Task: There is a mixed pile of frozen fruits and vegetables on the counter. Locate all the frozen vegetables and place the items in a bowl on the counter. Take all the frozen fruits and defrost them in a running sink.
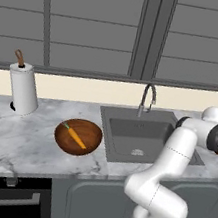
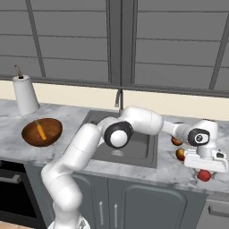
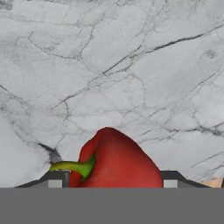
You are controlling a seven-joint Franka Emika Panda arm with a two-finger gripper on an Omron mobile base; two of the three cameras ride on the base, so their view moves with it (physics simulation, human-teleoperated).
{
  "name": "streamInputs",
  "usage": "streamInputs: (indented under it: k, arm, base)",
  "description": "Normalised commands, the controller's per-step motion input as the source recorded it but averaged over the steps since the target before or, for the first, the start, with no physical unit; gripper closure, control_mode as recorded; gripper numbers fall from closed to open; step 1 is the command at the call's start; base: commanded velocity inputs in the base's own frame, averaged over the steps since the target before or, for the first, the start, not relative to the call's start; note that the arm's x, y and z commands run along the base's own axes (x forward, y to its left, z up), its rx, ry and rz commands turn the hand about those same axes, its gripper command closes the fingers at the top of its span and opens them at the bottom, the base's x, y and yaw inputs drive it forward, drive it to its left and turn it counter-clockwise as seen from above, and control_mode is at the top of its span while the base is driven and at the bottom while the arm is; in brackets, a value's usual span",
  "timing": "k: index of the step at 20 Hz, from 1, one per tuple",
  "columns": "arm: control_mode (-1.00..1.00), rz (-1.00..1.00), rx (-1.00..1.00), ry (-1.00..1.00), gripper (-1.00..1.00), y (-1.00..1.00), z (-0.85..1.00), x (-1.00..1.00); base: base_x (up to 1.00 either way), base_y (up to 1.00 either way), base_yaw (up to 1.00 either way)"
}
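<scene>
**Going for the red pepper piece, carrot's already sorted**

So the carrot (image 1: pixel 76 138) is lying in the wooden bowl (image 1: pixel 92 144), left of centre in the left base view, with the sink (image 1: pixel 142 134) just to its right. That leaves the red piece (image 3: pixel 116 162) as the veggie to move. In the hand view it sits at the bottom centre on the marble counter (image 3: pixel 131 65), green stem poking out to the left, and it looks like a little red pepper.

The gripper (image 3: pixel 113 180) is right down on it: one finger tip (image 3: pixel 56 179) shows at the lower left of the pepper and the other at the lower right, so the jaws straddle it. They're parted with the pepper in between, and I honestly can't tell if the pads are touching yet, so I wouldn't call it a grip.

In the right base view the hand (image 2: pixel 206 160) is at the far right, with the red piece at its lower edge and two orange-brown balls (image 2: pixel 180 154) just to the left of it.

My take on doing this well: squeeze across the body, not the stem, since the stem would probably let it swivel. The skin looks rounded and slick, so close fully before lifting. Go straight up too, because the nearer ball is close and a sideways drag could knock it.
</scene>
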Motion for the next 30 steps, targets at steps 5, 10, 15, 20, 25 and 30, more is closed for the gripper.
streamInputs:
  k: [5,10,15,20,25,30]
  arm:
    - [-1.00,-0.03,0.01,0.00,1.00,0.12,0.10,0.00]
    - [-1.00,-0.02,0.00,-0.16,1.00,0.55,0.52,0.03]
    - [-1.00,0.03,-0.04,-0.21,1.00,0.85,0.61,0.03]
    - [-1.00,0.13,-0.12,-0.16,1.00,0.93,0.48,0.07]
    - [-1.00,0.12,-0.15,-0.15,1.00,0.99,0.41,0.00]
    - [-1.00,0.07,-0.16,-0.15,1.00,1.00,0.26,0.01]
  base:
    - [0.00,0.00,0.00]
    - [0.00,0.00,0.00]
    - [0.00,0.00,0.00]
    - [0.00,0.00,0.00]
    - [0.00,0.00,0.00]
    - [0.00,0.00,0.00]
